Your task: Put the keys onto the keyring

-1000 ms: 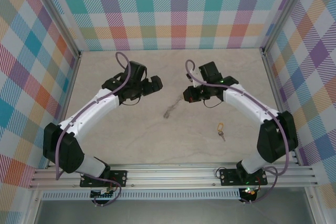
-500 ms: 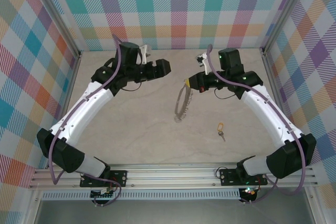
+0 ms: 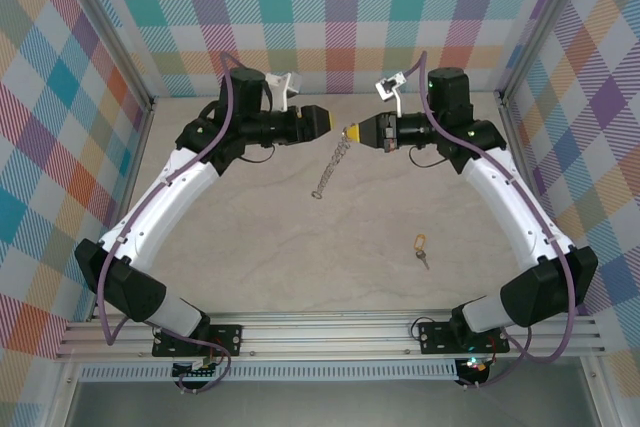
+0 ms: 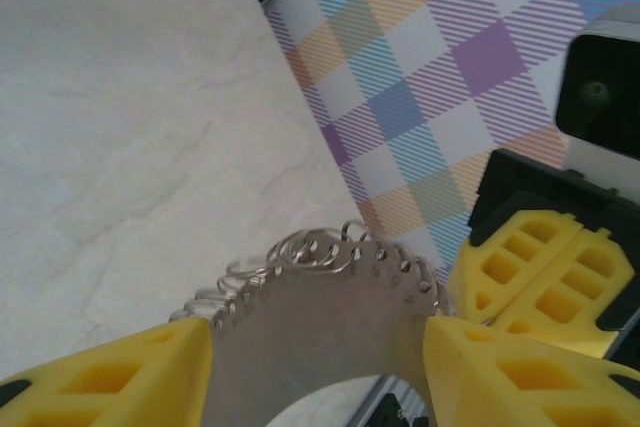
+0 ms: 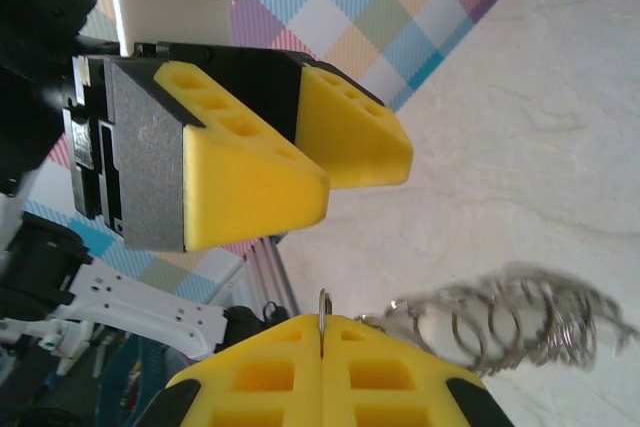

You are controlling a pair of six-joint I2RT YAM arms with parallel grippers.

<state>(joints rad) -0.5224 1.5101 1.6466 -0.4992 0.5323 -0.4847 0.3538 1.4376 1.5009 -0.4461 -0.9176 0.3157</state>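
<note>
- Checked walls [image 3: 340, 17] in pastel colours are boxing in a pale marbled table [image 3: 250, 247] on three sides, and both arms are reaching toward its far end.
- The right gripper [image 3: 352, 135] is clamping the keyring [image 3: 330, 169] by its upper edge, jaws pressed flat on the thin metal, high above the table. The ring is hanging down in a loose, chain-like line.
- The left gripper [image 3: 322, 119] is facing it almost tip to tip. Its jaws are standing partway apart and gripping nothing, and its own camera is framing the ring's looped rim between the two yellow pads [image 4: 130, 372].
- The key [image 3: 421, 248] is lying alone on the table on the right arm's side, well apart from both grippers and not yet on the ring.
- The step in hand appears to be a second hold on the ring. Doing it well likely means squaring the left pads on the flat band just beside the right gripper's hold, not on the small loops. The floppy ring is liable to swing or slip.
- Margins are looking tight where the fingertips are meeting, and the back wall is sitting near both wrists. The open room is lying toward the near edge, around the key.
</note>
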